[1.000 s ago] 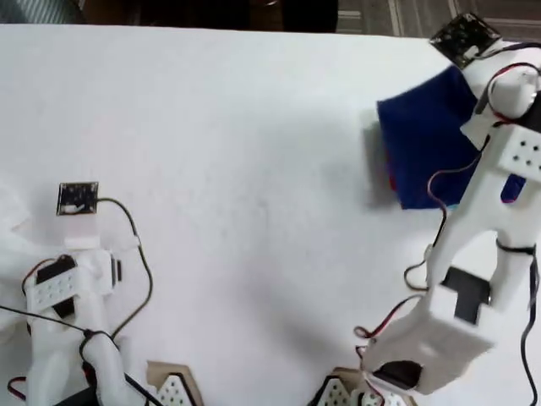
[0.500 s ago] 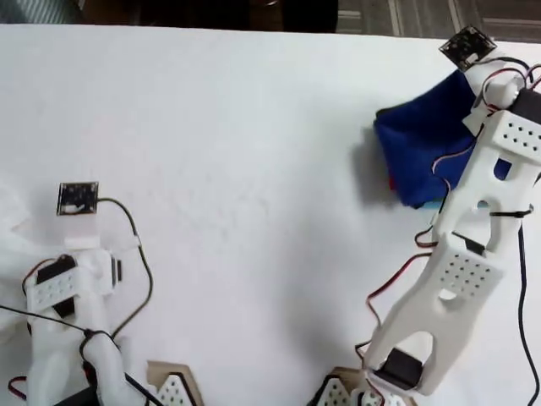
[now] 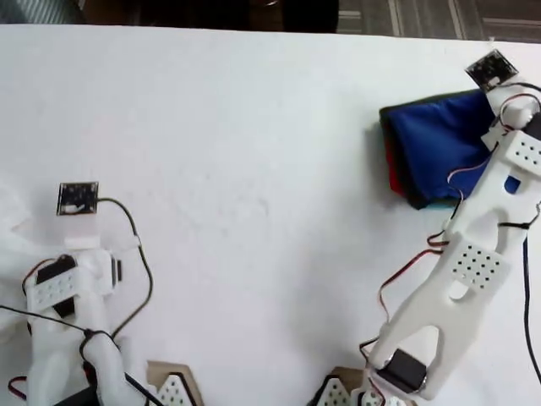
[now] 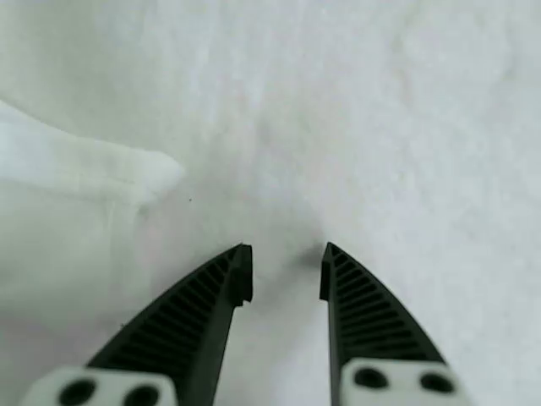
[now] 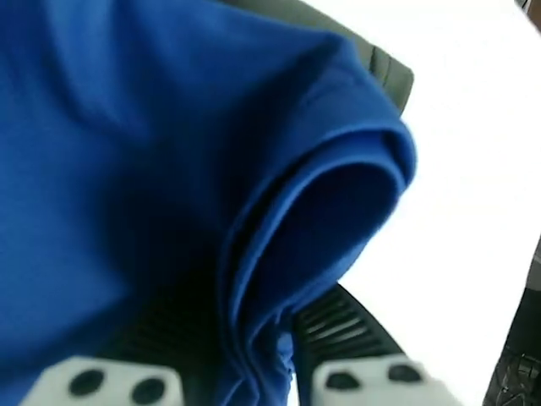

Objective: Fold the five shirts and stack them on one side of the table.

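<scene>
- At the table's left edge, the left gripper (image 4: 283, 271) hangs low over the white table (image 3: 254, 127), fingers spread, empty, beside a white cloth (image 4: 59, 220).
- Far right, the right gripper (image 5: 254, 338) pinches a fold of the blue shirt (image 3: 439, 139), which tops the stack of folded shirts (image 3: 391, 173).

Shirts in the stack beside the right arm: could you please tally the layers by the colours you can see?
blue shirt: 1
red layer: 1
dark grey layer: 1
teal layer: 1
Total: 4 layers visible
</scene>
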`<move>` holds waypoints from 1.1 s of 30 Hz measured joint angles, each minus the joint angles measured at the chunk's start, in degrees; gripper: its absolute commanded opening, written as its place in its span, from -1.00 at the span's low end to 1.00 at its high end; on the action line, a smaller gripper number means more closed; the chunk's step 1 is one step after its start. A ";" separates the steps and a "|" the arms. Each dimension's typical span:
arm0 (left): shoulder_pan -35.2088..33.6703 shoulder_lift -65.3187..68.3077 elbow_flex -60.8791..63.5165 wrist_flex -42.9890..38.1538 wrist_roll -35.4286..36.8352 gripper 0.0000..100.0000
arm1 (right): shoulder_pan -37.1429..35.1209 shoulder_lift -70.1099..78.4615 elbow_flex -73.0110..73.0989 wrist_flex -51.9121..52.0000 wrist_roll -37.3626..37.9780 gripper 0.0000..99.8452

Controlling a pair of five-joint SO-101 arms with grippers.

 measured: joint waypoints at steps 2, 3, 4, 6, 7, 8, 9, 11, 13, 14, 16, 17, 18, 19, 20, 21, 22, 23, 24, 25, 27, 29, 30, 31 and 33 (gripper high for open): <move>0.00 0.00 0.00 0.00 0.00 -0.69 | 0.18 0.79 -0.18 0.00 -0.62 -0.55; 0.00 0.00 0.00 0.00 0.00 -0.69 | 0.18 0.88 -0.26 0.09 -2.11 -0.47; 0.00 0.00 0.00 0.00 0.00 -0.69 | 0.26 0.88 -0.26 0.18 -3.96 -0.44; 0.00 0.00 0.00 0.00 0.00 -0.69 | 0.26 0.88 -1.49 0.44 -7.30 -0.46; 0.00 0.00 0.00 0.00 0.00 -0.69 | 0.26 0.88 -2.46 0.97 -8.35 -0.49; 0.00 0.00 0.00 0.00 0.00 -0.69 | 0.35 0.88 -3.69 1.76 -8.97 -0.52; 0.00 0.00 0.00 0.00 0.00 -0.69 | 0.26 0.88 -5.19 2.73 -9.41 -0.55; 0.00 0.00 0.00 0.00 0.00 -0.69 | -0.44 0.79 -8.97 4.31 -9.85 -0.60; 0.00 0.00 0.00 0.00 0.00 -0.69 | -1.67 -0.09 -13.27 4.92 -11.16 -0.64; 0.00 0.00 0.00 0.00 0.00 -0.69 | -2.29 -0.62 -15.74 4.92 -12.75 -0.67; 0.00 0.00 0.00 0.00 0.00 -0.69 | -3.52 -1.67 -19.52 4.75 -16.44 -0.78; 0.00 0.00 0.00 0.00 0.00 -0.69 | -3.96 -2.20 -20.13 4.13 -18.64 -0.87; 0.00 0.00 0.00 0.00 0.00 -0.69 | -4.31 -2.55 -20.22 3.43 -20.92 -0.96; 0.00 0.00 0.00 0.00 0.00 -0.69 | -4.48 -2.55 -20.22 2.46 -22.95 -0.97; 0.00 0.00 0.09 0.00 0.00 -0.69 | -4.48 -2.55 -19.52 1.32 -24.44 -0.93; 0.00 0.00 0.18 0.00 0.00 -0.69 | -4.40 -2.55 -18.20 -0.09 -25.23 -0.91; 0.00 0.00 0.18 0.00 0.00 -0.69 | -4.22 -2.46 -16.79 -1.85 -25.76 -0.91; 0.00 0.00 0.18 0.00 0.00 -0.69 | -4.22 -1.93 -15.56 -3.60 -26.11 -0.91; 0.00 0.00 0.18 0.00 0.00 -0.69 | -4.22 -1.14 -14.51 -5.45 -26.29 -0.92; 0.00 0.00 0.18 0.00 0.00 -0.69 | -4.31 0.09 -13.63 -7.38 -26.37 -0.93; 0.00 0.00 0.18 0.00 0.00 -0.69 | -4.31 3.25 -13.27 -10.55 -26.64 -0.96; 0.00 0.00 0.18 -0.18 0.00 -0.69 | -4.31 6.51 -13.10 -13.54 -26.64 -0.96; 0.00 0.00 0.18 -0.18 0.00 -0.69 | -4.31 8.09 -13.10 -15.21 -26.64 -0.96; 0.00 0.00 0.18 -0.18 0.00 -0.69 | -4.31 9.67 -13.10 -17.05 -26.64 -0.96; 0.00 0.00 0.18 -0.18 0.00 -0.69 | -4.31 12.66 -13.10 -21.36 -26.64 -0.96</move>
